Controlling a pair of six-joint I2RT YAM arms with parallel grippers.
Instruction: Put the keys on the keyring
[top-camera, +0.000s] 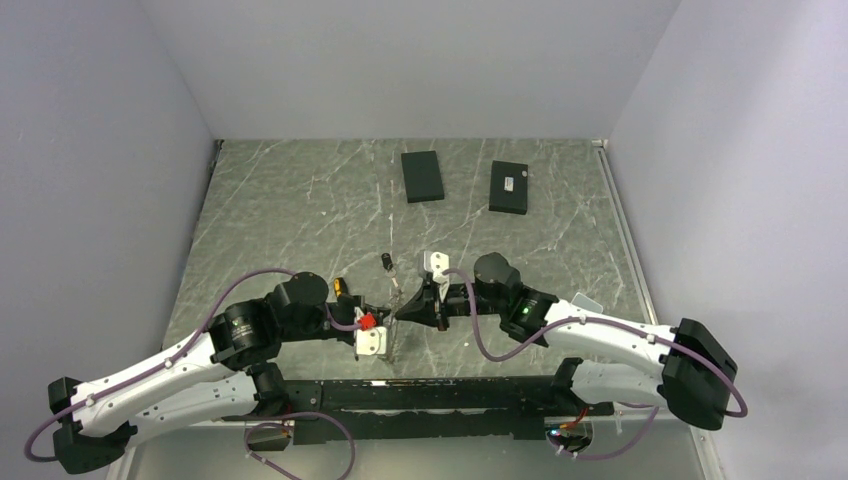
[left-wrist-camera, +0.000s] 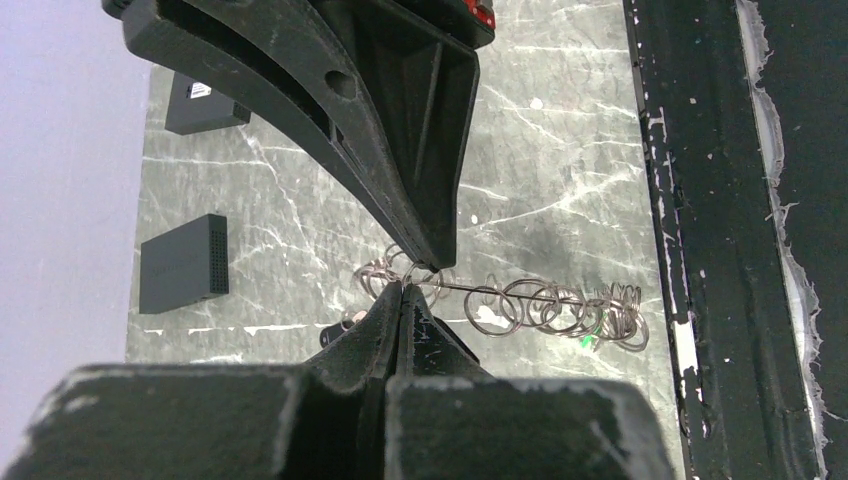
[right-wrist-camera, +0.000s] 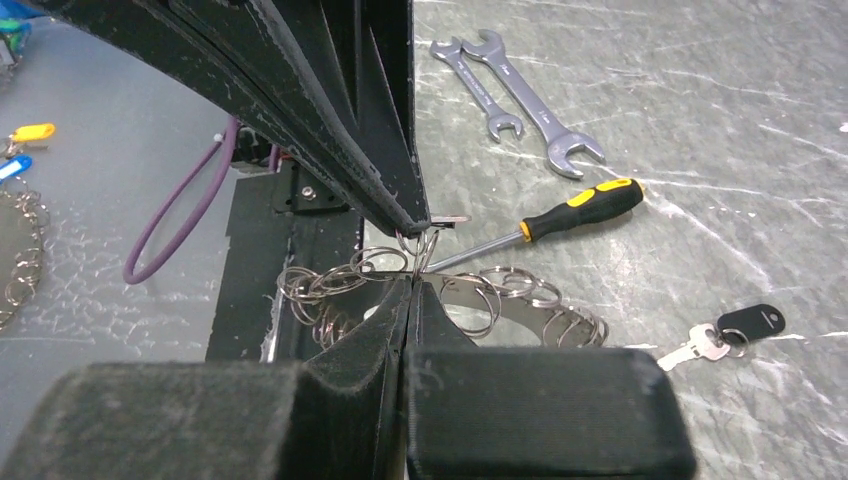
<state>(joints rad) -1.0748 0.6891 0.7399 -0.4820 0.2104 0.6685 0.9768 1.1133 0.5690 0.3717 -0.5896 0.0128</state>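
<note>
The keyring (right-wrist-camera: 520, 300), a flat grey ring strung with several small wire rings, is held up between both grippers. In the left wrist view it shows edge-on (left-wrist-camera: 560, 305) with its green tag (left-wrist-camera: 585, 340). My left gripper (left-wrist-camera: 405, 287) is shut on its rim. My right gripper (right-wrist-camera: 413, 276) is shut on it too, pinching at a small wire ring, tip to tip with the left one. The two meet at mid-table in the top view, left gripper (top-camera: 385, 322) and right gripper (top-camera: 425, 300). The keys (right-wrist-camera: 735, 330), black-headed with short silver blades, lie loose on the table just beyond the grippers in the top view (top-camera: 386, 262).
A black-and-yellow screwdriver (right-wrist-camera: 570, 210) and two silver wrenches (right-wrist-camera: 515, 90) lie beyond the ring. Two black boxes (top-camera: 422, 175) (top-camera: 509, 187) sit at the back. The black base rail (top-camera: 440, 400) runs along the near edge. Yellow and blue tags (right-wrist-camera: 30, 132) lie off the table.
</note>
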